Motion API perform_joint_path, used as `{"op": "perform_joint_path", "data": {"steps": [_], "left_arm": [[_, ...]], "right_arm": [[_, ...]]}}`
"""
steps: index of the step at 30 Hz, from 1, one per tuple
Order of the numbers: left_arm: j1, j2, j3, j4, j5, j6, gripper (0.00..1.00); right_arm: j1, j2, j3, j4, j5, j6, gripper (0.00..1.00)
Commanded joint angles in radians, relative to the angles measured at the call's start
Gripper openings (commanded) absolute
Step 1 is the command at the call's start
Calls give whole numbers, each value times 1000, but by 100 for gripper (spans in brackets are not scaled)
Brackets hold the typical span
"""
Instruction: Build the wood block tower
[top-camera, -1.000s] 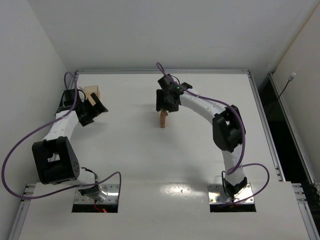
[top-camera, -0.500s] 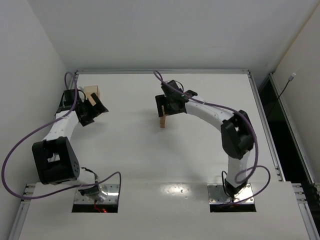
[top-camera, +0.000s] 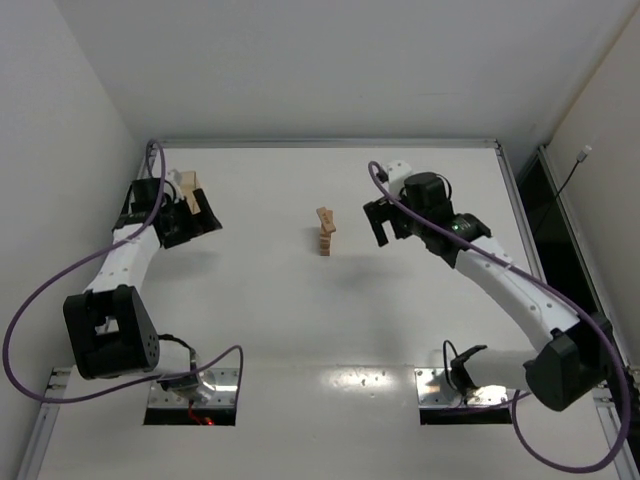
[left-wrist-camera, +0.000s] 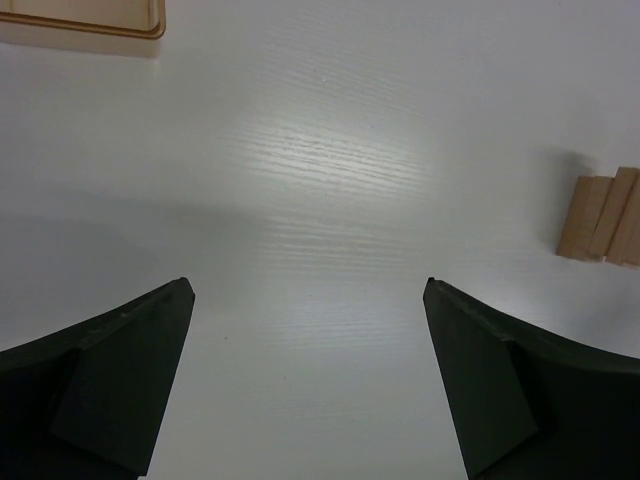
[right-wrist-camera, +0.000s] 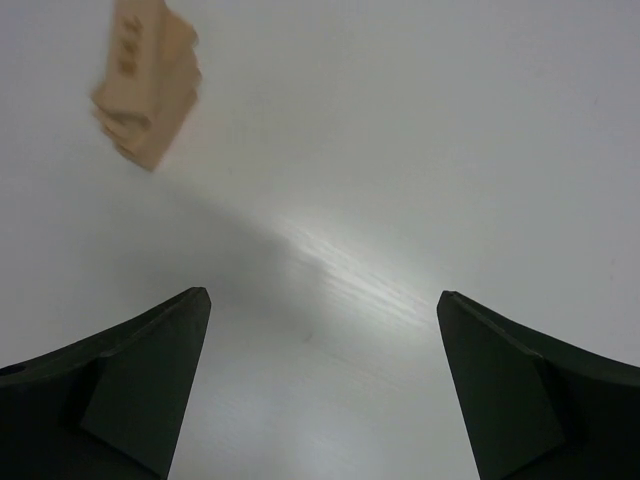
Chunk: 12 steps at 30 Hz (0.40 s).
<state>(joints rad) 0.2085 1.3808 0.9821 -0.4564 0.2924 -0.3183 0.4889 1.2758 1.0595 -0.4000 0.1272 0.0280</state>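
clearance counts: right gripper (top-camera: 383, 222), fingers apart and empty, should steer wide of the wood block tower (top-camera: 325, 231); left gripper (top-camera: 193, 213) gapes too.

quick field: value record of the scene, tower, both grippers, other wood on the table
wood block tower: standing mid-table, nothing touching it
right gripper: open, empty, right of the tower
left gripper: open, empty, over bare table
wooden bars: the tower's own stacked blocks, right edge of left wrist view
wooden box: far left, by the left gripper
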Motion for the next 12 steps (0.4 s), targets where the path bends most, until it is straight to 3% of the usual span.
{"op": "perform_joint_path", "data": {"steps": [1,6,12], "left_arm": [[-21,-52,0,-2,-22,70,100],[-72,-52,-30,9,-62,111,100],[-136,-42,-30,28,-127,111,100]], "right_arm": [[-81,-18,-136,-45,-97,-57,95],[-206,-43,-210,-80,-72,-25,93],[-249,-43,-201,-114,-107,-16,93]]}}
